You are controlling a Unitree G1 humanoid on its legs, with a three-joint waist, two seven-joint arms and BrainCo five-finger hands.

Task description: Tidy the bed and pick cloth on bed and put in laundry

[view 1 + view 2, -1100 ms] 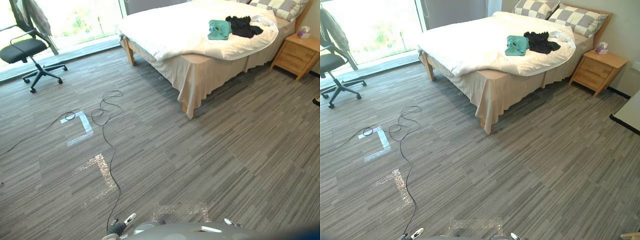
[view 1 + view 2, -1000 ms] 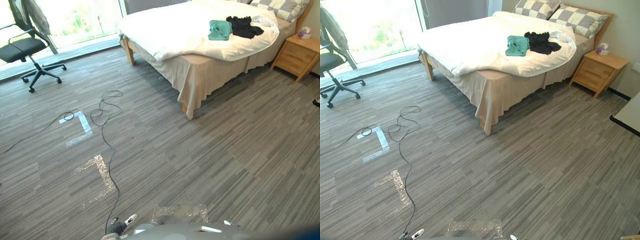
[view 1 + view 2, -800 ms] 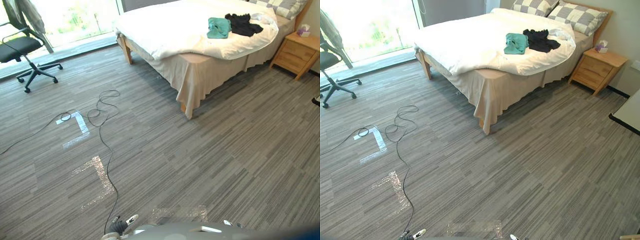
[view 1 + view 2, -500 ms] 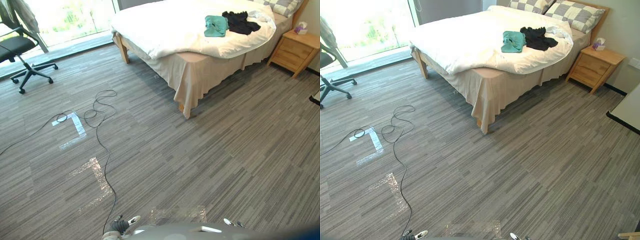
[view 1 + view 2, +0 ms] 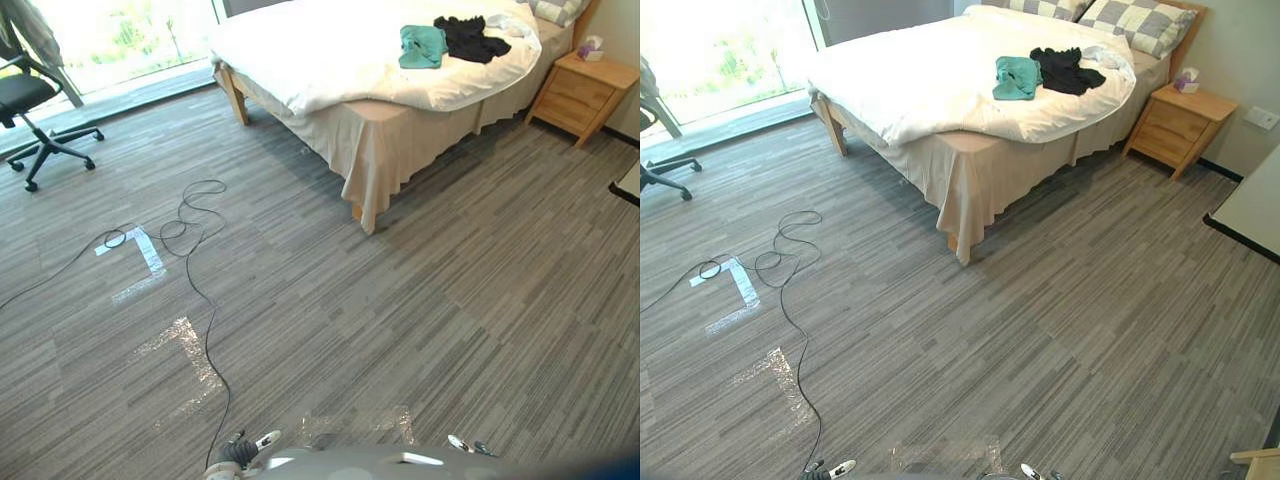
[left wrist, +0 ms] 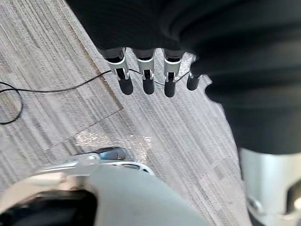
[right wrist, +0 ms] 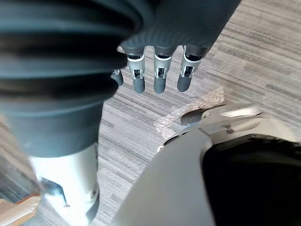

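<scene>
office chair [image 5: 30,95]: well left of the bed [image 5: 930,90]. teal cloth [image 5: 1016,77], with black cloth [image 5: 1065,68] just to its right: lying on the bed's white duvet [image 5: 890,70], toward the head end. nightstand [image 5: 1178,120]: just right of the bed. left hand [image 6: 147,77], right hand [image 7: 160,77]: fingers relaxed, holding nothing, over the floor well short of the bed. step in hand, as judged: approach. next move: close on the bed's near side until both cloths are reachable, then grasp one.

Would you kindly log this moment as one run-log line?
stage: away from bed | teal cloth and black cloth: on bed, untouched | left hand: open, empty | right hand: open, empty
</scene>
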